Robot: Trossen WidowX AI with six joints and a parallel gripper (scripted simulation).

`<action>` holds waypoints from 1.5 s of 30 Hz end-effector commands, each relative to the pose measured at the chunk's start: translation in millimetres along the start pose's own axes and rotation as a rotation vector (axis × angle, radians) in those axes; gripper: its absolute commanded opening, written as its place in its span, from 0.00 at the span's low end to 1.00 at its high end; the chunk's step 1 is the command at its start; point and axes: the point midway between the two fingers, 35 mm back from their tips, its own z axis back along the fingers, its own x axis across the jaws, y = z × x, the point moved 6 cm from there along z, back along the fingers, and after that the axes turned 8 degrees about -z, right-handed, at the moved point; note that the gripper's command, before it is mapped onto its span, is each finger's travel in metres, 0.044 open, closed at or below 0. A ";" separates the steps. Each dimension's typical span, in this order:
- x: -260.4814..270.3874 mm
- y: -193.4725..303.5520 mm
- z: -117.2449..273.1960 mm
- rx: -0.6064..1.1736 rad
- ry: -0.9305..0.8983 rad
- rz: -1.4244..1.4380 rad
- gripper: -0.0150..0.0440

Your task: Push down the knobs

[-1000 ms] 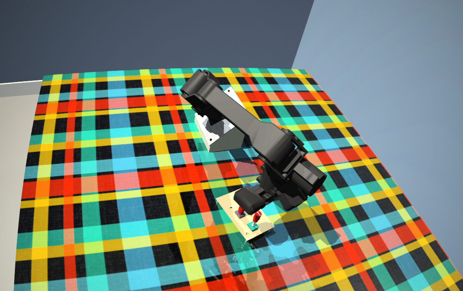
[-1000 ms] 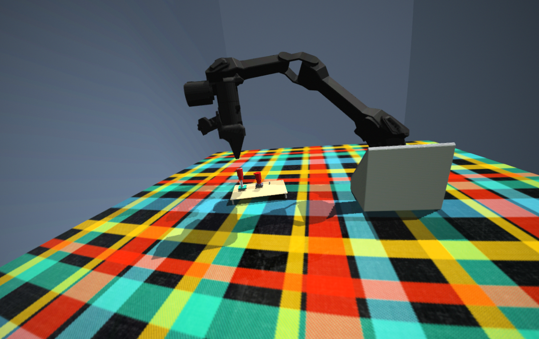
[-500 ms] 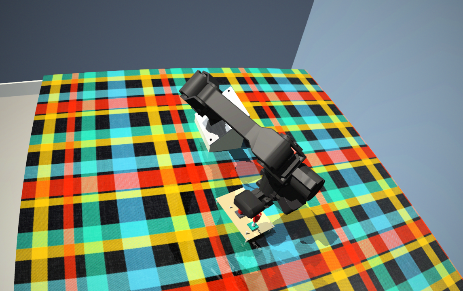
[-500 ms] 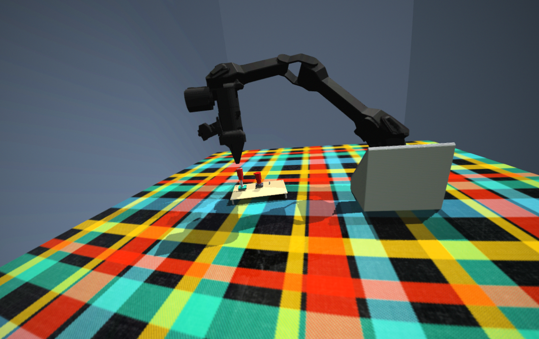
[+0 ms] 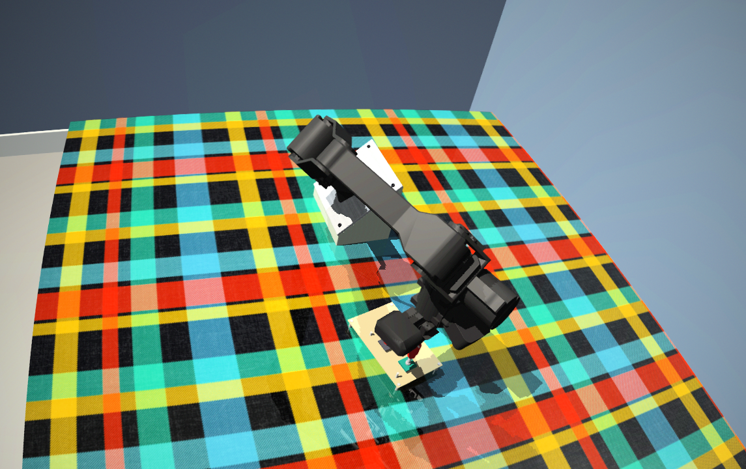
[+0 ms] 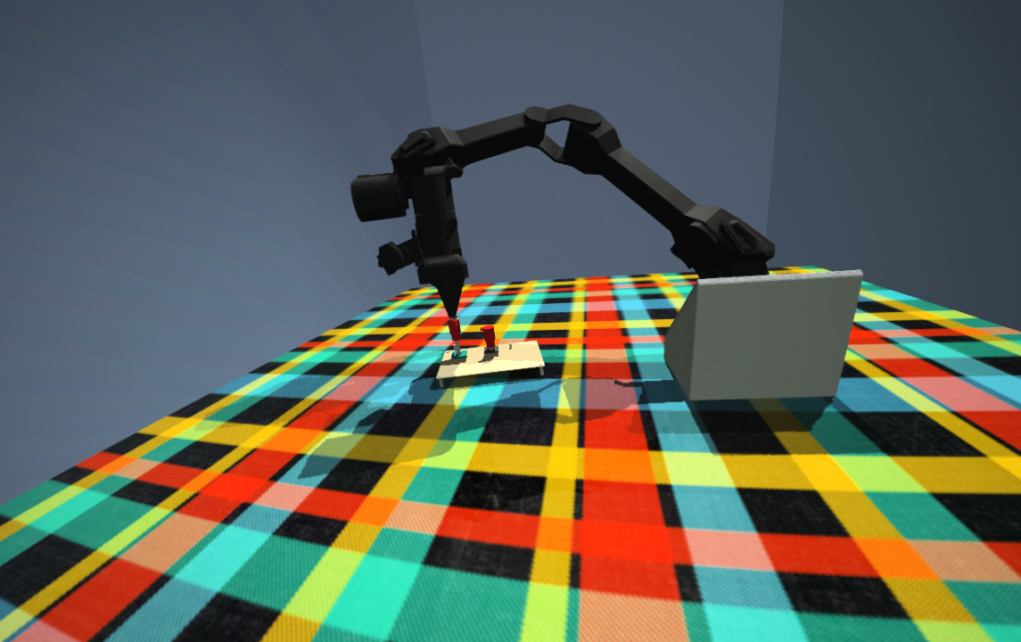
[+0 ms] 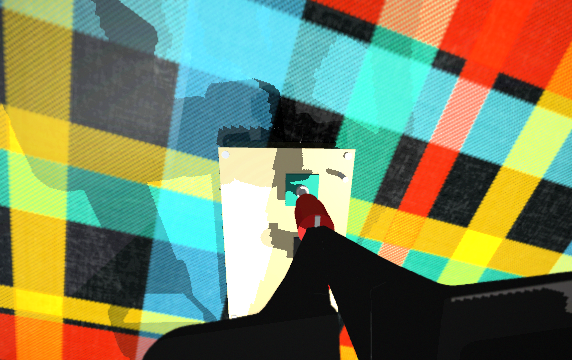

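The circuit board point(image 5: 363, 324) point(image 6: 522, 360) point(image 7: 251, 220) stands on short legs. A red knob point(image 5: 414, 352) point(image 6: 454, 328) point(image 7: 310, 209) is on the shaft above the green potentiometer point(image 5: 404, 366) point(image 6: 461, 354) point(image 7: 312, 181); bare grey shaft shows between them. My gripper point(image 6: 453, 315) point(image 7: 316, 235) is shut and empty, its tips at this knob's top. The other red knob point(image 6: 488, 333) sits lower on the dark grey potentiometer point(image 5: 384, 345) point(image 6: 490, 349); whether they touch is too small to tell. That knob is hidden behind the gripper in the wrist view.
The arm's white base mount point(image 5: 381, 163) point(image 6: 769, 339) stands on the plaid-covered table point(image 5: 189, 379) point(image 6: 617, 519) point(image 7: 116, 75), behind the board in the top view. Small pins stick up from the board beside the potentiometers.
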 end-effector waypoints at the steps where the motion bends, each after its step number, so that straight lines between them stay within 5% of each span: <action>1: -0.6 0.3 -1.1 0.000 0.004 0.004 0.25; 45: -0.7 0.4 -11.9 0.000 0.004 0.004 0.25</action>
